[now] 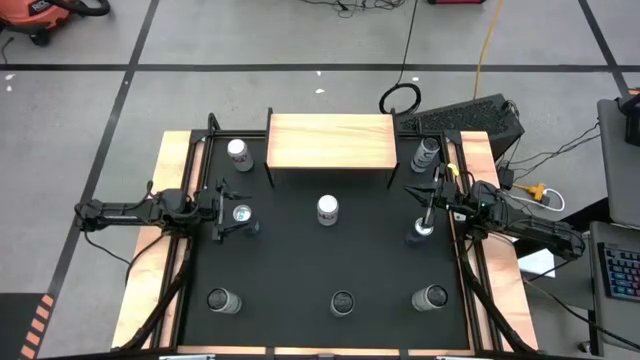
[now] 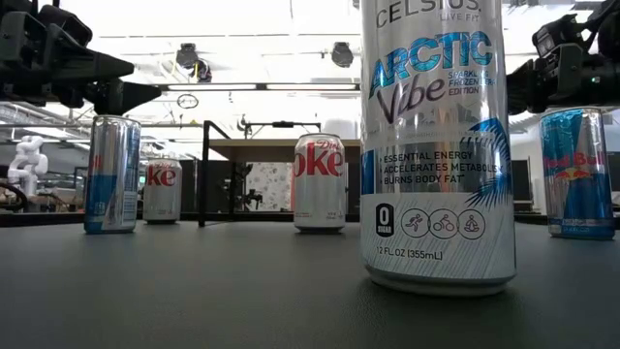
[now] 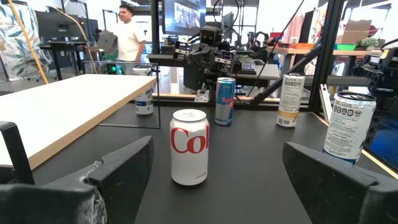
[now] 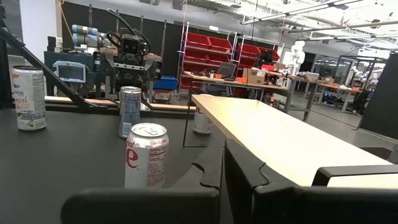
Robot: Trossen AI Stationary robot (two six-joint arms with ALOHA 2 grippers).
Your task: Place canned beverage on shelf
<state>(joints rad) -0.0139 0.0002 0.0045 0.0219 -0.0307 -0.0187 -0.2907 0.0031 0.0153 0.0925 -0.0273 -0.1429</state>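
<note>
High view: wooden shelf (image 1: 330,140) at far centre of black tabletop (image 1: 330,260), top bare. Left claw (image 1: 232,212) spread wide over blue can (image 1: 241,213), not gripping. Right claw (image 1: 428,208) fully closed, empty, above another blue can (image 1: 421,230).

four cams, one table

overhead looks straight down on everything; the low one sits at tabletop height, right up against a celsius can (image 2: 436,145). the wrist cams face each other across the table, both catching the middle coke can (image 3: 189,147) and the shelf (image 4: 273,134).

Coke can (image 1: 327,209) before shelf (image 1: 330,140), table centre.
</note>
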